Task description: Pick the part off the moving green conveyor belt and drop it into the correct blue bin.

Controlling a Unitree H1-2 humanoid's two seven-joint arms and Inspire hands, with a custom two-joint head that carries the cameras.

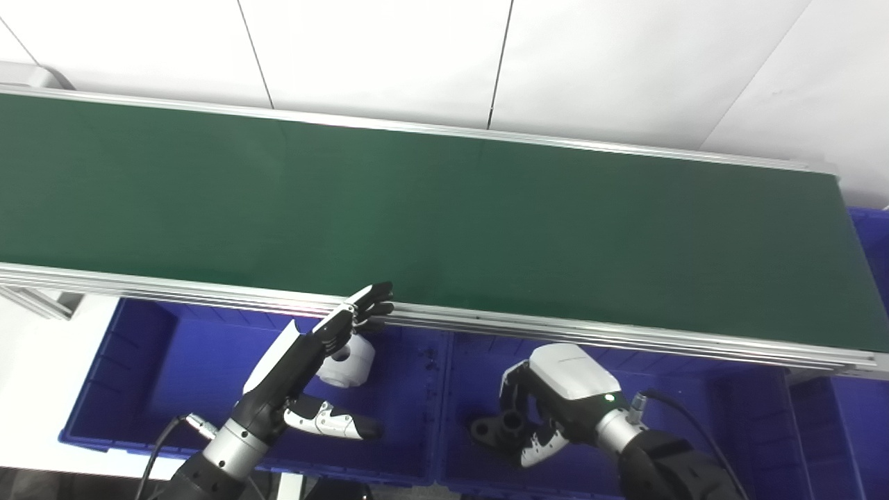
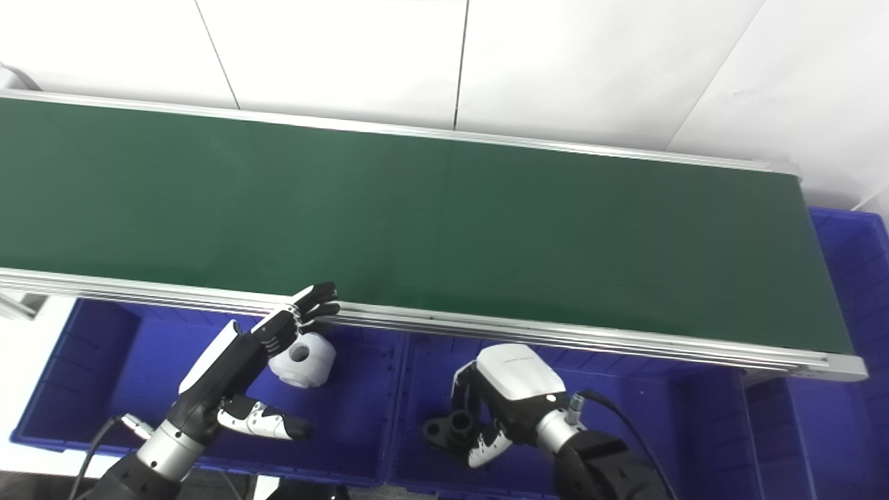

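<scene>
Right robot hand (image 1: 549,403) gripping black part (image 1: 496,427) (half hidden)

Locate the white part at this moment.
The white part lies in the left blue bin, just below the conveyor's near rail, beside the open left hand and not held by it.

Ahead of me stands a white wall (image 1: 382,55) of smooth, plain panels. Thin dark seams divide it: one leaning line left of the wall's middle (image 1: 254,52), one almost upright at its middle (image 1: 500,62), and a long slanting one toward its right side (image 1: 757,69). At the wall's lower left corner sits a pale grey rounded casing (image 1: 35,73), only partly visible. Well below the wall, on the left, lies a flat white surface (image 1: 42,361).
</scene>
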